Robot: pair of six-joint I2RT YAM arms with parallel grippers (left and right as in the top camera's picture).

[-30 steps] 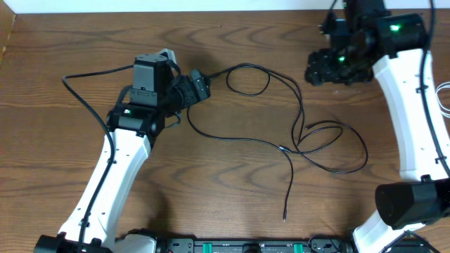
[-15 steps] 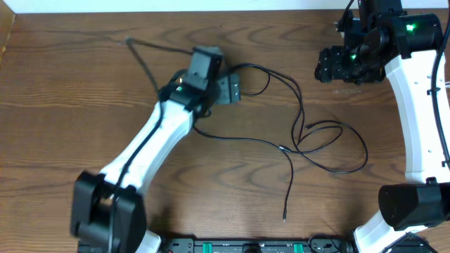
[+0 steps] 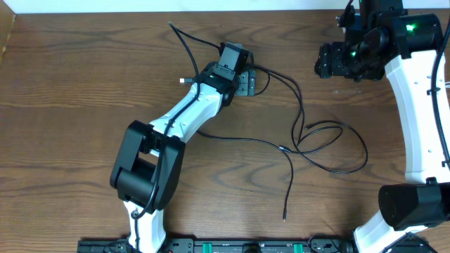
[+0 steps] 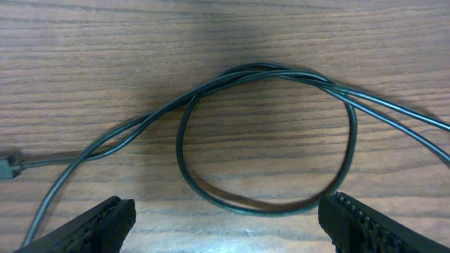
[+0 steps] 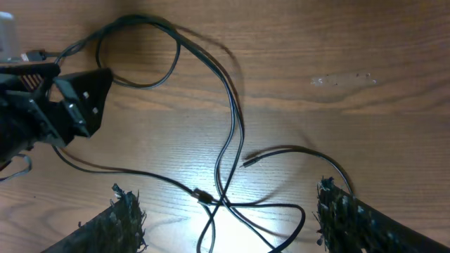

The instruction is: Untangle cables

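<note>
Your left gripper (image 3: 244,83) hovers spread over a black cable loop (image 4: 267,208) at far center. Your right gripper (image 3: 329,63), far right, is also spread, holding nothing. The cables (image 3: 301,105) sprawl between them and nearer.

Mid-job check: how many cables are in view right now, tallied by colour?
Black cables: 2
White cable: 1, at the right edge of the overhead view
Total: 3
</note>
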